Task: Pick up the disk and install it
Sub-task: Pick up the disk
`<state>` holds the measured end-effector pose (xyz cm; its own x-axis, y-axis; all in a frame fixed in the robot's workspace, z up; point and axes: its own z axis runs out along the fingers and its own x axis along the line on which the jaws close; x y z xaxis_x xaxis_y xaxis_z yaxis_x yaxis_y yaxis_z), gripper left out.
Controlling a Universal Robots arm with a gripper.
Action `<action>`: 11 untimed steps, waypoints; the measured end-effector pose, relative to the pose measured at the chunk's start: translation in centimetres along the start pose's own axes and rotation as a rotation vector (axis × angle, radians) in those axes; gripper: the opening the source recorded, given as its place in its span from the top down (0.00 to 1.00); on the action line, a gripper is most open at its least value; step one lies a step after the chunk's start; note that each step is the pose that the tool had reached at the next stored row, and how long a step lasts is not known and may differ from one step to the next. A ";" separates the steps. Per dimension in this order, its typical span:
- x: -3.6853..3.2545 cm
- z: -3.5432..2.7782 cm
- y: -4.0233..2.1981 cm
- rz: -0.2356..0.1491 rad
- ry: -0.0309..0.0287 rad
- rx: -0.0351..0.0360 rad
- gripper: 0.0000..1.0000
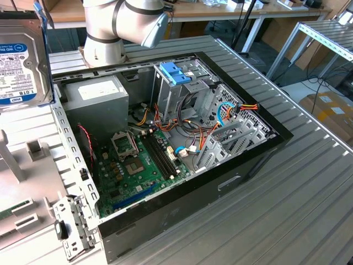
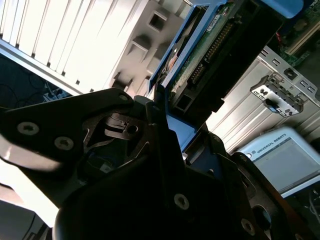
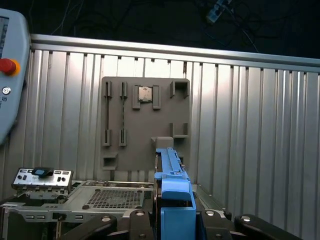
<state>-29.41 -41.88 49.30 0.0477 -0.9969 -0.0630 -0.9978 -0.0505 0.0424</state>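
The disk (image 1: 21,62) hangs in the air at the exterior view's upper left, beside the open computer case (image 1: 220,182). Its white label with a blue band faces the camera. In the first wrist view its blue plastic rail (image 3: 174,192) stands edge-on between the black fingers of my gripper (image 3: 175,222). The second wrist view shows the disk's green circuit-board underside (image 2: 212,47) rising out of the gripper (image 2: 172,125), which is shut on it. The metal drive cage with the blue latch (image 1: 175,73) stands at the back of the case.
Inside the case are a grey power-supply box (image 1: 96,98), a green motherboard (image 1: 138,163) and loose cables (image 1: 220,118). A grey fixture plate (image 3: 145,125) lies below the disk on the ribbed table. A metal bracket (image 1: 69,229) and a teach pendant (image 3: 10,75) lie nearby.
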 end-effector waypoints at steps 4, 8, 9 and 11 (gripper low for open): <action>0.19 -0.02 -0.25 0.000 0.0000 0.0001 0.63; 0.34 -0.04 -0.58 0.000 0.0000 0.0000 0.63; 0.38 -0.05 -0.65 0.000 0.0000 0.0001 0.63; 0.50 -0.07 -0.89 0.000 0.0000 0.0000 0.63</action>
<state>-28.50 -42.33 49.30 0.0478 -0.9969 -0.0630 -0.9978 -0.0506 0.0425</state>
